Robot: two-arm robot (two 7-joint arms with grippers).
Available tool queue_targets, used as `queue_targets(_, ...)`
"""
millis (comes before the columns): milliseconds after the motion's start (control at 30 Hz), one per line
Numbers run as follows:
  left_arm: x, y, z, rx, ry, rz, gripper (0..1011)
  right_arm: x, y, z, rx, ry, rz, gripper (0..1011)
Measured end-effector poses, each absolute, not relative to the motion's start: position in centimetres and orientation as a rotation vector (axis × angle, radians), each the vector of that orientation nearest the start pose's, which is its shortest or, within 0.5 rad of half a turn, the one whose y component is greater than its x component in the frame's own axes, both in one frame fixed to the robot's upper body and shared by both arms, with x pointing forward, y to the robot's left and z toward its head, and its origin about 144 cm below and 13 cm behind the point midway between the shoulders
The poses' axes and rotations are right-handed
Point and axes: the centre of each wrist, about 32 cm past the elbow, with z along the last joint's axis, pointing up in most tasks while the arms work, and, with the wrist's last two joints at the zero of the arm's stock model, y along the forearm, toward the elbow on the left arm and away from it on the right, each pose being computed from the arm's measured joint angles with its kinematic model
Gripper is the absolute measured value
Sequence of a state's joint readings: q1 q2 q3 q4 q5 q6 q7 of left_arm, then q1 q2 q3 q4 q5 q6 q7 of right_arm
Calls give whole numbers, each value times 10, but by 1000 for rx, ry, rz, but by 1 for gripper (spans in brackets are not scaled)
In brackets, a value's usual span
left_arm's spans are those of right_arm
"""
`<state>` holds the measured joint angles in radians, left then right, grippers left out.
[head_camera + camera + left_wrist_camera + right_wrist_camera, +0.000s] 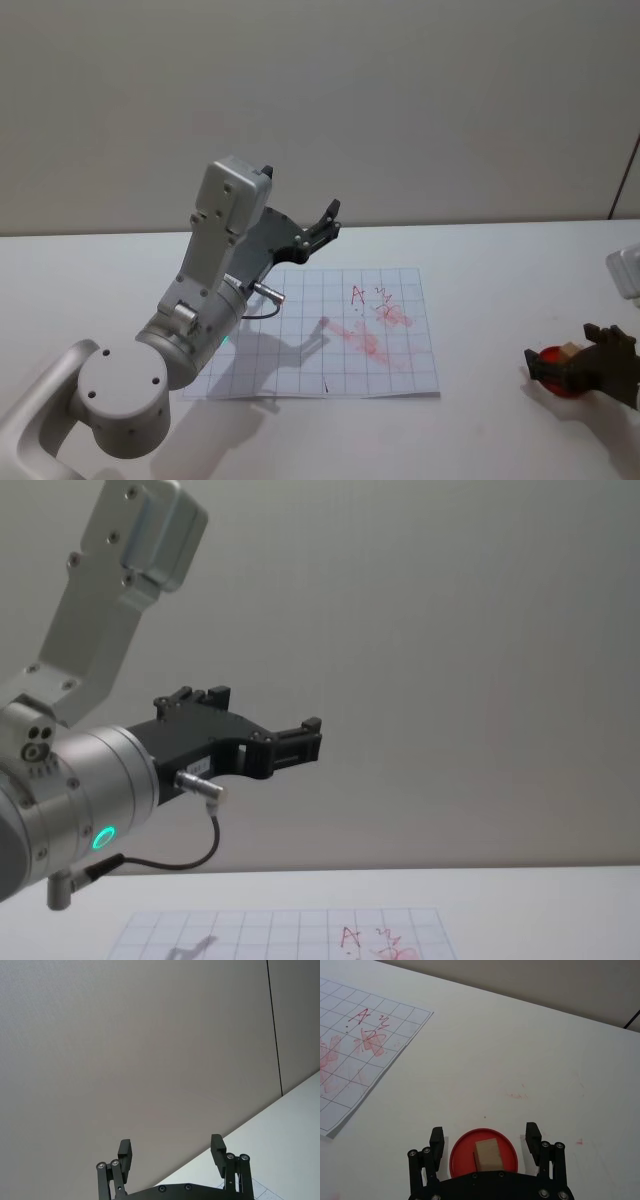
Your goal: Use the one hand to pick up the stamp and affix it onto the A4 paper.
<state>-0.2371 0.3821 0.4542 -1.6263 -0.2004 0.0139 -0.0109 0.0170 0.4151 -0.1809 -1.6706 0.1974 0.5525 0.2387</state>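
Note:
The stamp (489,1154), a small tan block, stands on a round red ink pad (462,1152) at the table's right. My right gripper (485,1140) is open, with a finger on each side of the pad and the stamp between them, untouched. From the head the stamp (569,351) and right gripper (565,365) show near the lower right edge. The A4 paper (330,340), gridded with red marks and an "A", lies mid-table, also seen as paper (365,1055). My left gripper (322,226) hangs open in the air above the paper's far left, aimed at the wall; left gripper (171,1152), left gripper (300,742).
Part of my right arm hangs over the table's far right edge. Faint red ink spots (517,1095) mark the bare table between pad and paper. The raised left arm with a green ring (103,837) looms over the paper's left side. A plain wall stands behind.

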Motion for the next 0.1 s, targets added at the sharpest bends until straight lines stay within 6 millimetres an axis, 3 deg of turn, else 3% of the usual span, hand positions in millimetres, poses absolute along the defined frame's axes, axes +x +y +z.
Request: queue_targets(100,492,198,1204,61,-268,1124,1001,457,-283,1173,-538,240,-1159,1001)
